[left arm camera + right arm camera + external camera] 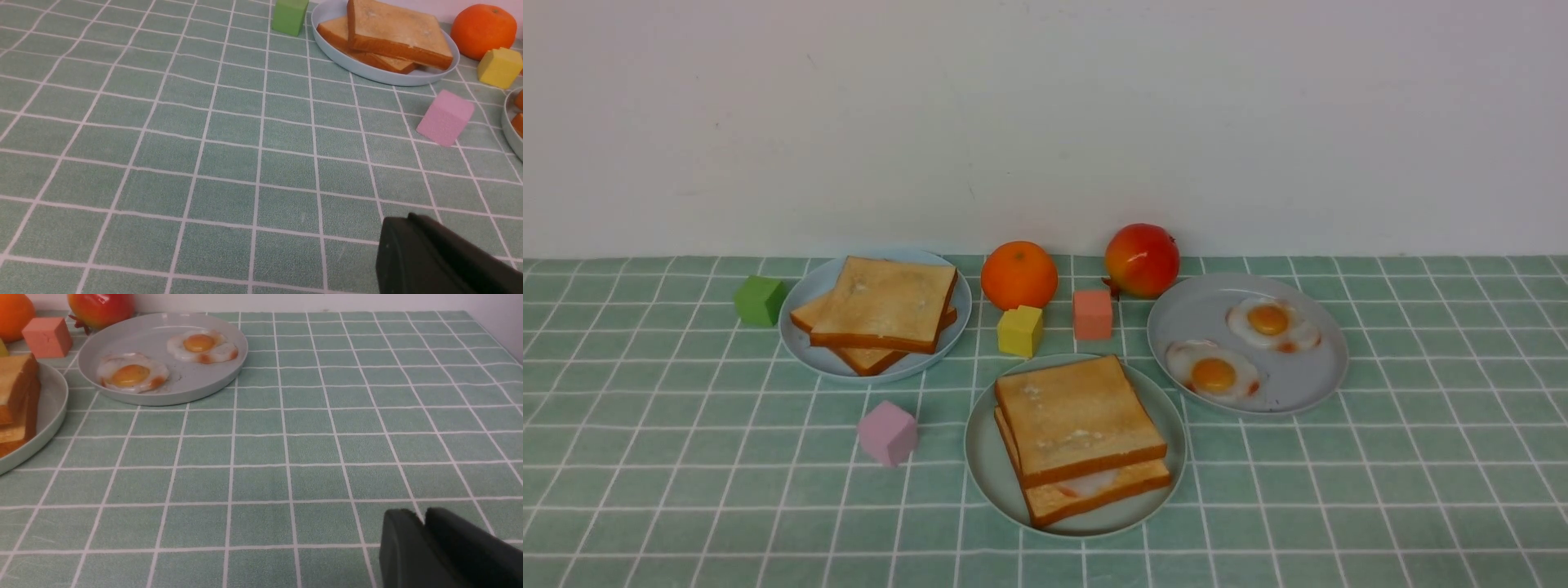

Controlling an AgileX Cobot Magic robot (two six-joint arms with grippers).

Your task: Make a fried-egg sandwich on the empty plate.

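Fried-egg sandwich (1082,437): assembled on mint-green plate (988,465).
Left pincer (412,241): low over bare table (204,163), fingers together.
Right pincer (423,535): same pose, fingers together, holding nothing.

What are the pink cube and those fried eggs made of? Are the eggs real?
The pink cube looks like foam: matte, finely grainy faces, soft edges. The fried eggs look like moulded plastic or rubber replicas, probably not real: glossy yolks, tidy whites, uniform orange edge tints. Their grey plate looks like smooth matte plastic.
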